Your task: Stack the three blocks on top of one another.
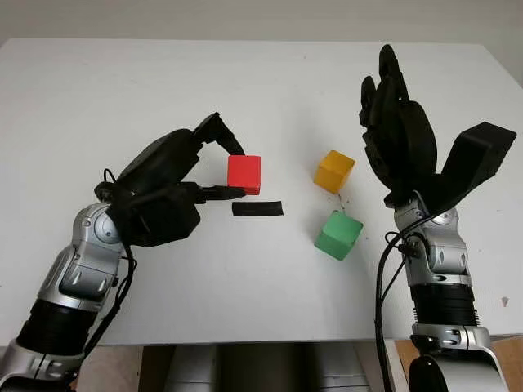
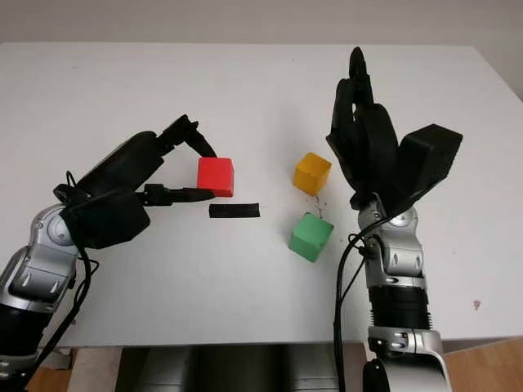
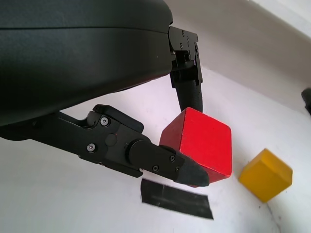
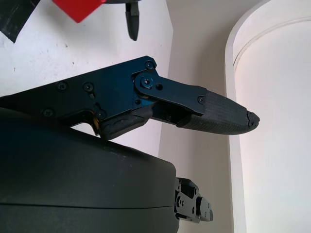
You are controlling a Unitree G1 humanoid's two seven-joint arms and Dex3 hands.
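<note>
The black three-fingered left hand is pinching the red wooden cube, one finger arching over its far side and another pressed along its near lower edge, as the left wrist view shows close up. The cube is lifted clear of the white table; it sits tilted in the grip, just beyond a strip of black tape stuck flat on the table. Both remaining blocks lie to the right of the held cube. The yellow wooden cube lies at about the same depth as the red one, near it, and the green wooden cube sits nearer the robot, close beside the yellow one but apart from it. Neither is stacked on anything. The carry probably runs a short way rightward, down onto the tape. The black right hand is raised just right of those two blocks, open and holding nothing, closer to them than the left hand is; it may crowd the approach from that side.
</note>
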